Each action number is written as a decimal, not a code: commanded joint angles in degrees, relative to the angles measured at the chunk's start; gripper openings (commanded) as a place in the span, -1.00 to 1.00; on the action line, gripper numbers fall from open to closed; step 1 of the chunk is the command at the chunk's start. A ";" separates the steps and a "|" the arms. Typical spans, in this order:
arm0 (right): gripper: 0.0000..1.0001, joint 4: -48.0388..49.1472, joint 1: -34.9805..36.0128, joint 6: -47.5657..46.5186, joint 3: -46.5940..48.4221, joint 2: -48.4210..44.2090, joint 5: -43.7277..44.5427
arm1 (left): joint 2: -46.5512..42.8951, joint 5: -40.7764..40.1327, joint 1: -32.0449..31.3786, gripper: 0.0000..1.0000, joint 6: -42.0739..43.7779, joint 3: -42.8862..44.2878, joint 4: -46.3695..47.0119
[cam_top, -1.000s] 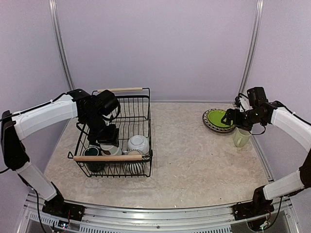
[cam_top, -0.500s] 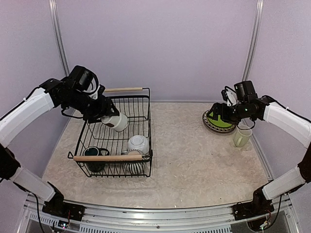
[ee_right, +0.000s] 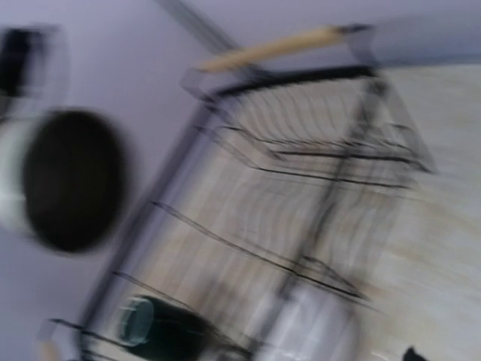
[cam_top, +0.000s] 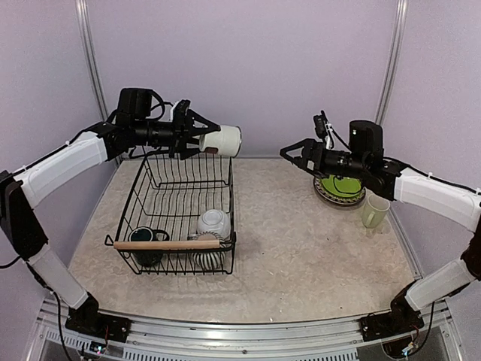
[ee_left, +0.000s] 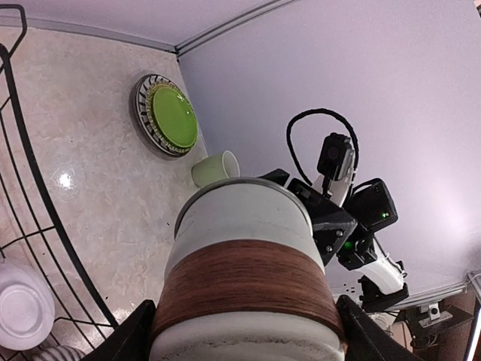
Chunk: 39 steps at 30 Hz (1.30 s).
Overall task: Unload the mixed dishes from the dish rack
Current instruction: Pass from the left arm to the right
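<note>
My left gripper is shut on the striped mug, white with a brown band, held on its side high above the far end of the dish rack. In the left wrist view the mug fills the frame between my fingers. My right gripper is open and empty in mid-air, pointing left at the mug, a gap apart. The right wrist view is blurred; it shows the mug's dark mouth and the rack's handle. A dark teal mug and a white bowl lie in the rack.
The lime-green plate lies on the striped plate at the far right, with the pale green mug beside them. A ribbed pale dish sits under the rack's near handle. Purple walls close in the table.
My left gripper has lifted the striped mug out of the rack and swung it up and to the right. My right gripper has left the plates and moved left toward the mug.
</note>
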 commanded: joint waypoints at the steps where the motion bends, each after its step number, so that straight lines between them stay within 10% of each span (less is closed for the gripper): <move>1: 0.77 20.99 2.56 9.92 -2.11 2.46 -7.94 | 3.32 8.03 -0.03 -0.94 -8.53 0.42 11.54; 20: 0.37 37.67 8.21 20.34 3.50 15.01 -10.90 | 9.79 11.44 -5.31 -1.00 -9.86 2.48 13.74; 32: -0.47 43.17 8.25 23.35 1.80 14.88 -10.28 | 10.20 12.28 -4.76 -0.93 -9.69 2.59 13.98; 39: -1.00 40.17 7.88 21.12 1.81 13.88 -9.33 | 9.79 11.97 -3.70 -0.51 -7.36 2.86 11.87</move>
